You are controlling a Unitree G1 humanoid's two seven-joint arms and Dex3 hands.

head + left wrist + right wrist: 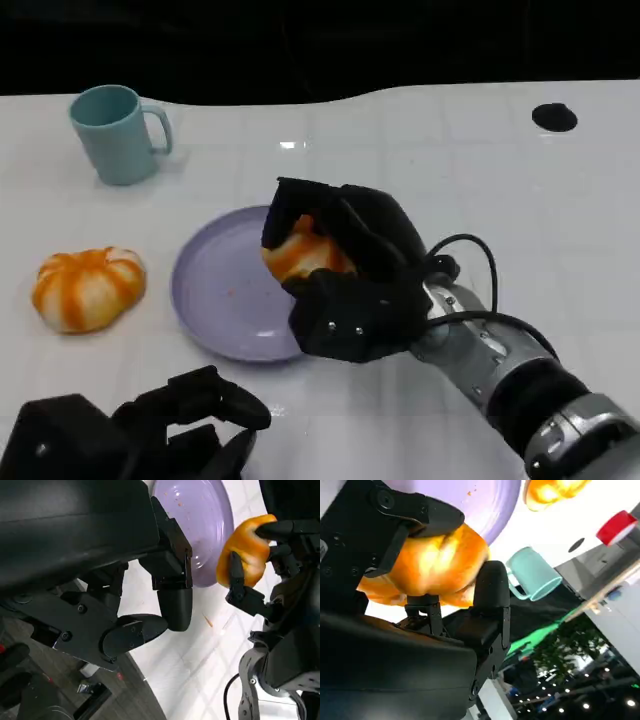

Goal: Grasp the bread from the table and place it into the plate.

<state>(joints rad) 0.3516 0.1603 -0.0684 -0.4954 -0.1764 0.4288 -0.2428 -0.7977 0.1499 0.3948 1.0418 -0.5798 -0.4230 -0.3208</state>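
Teal mug (116, 133): upright, far left of the white table (420, 150), handle turned to the right.

Second orange-and-white striped bun (88, 288): lying on the table's left side, nearer than the mug and well apart from it.

Small black round disc (554, 117): flat on the table at the far right, near the back edge.

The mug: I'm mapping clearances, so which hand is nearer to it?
Right. The right hand holds a bread over the plate; the left hand sits at the table's near edge.
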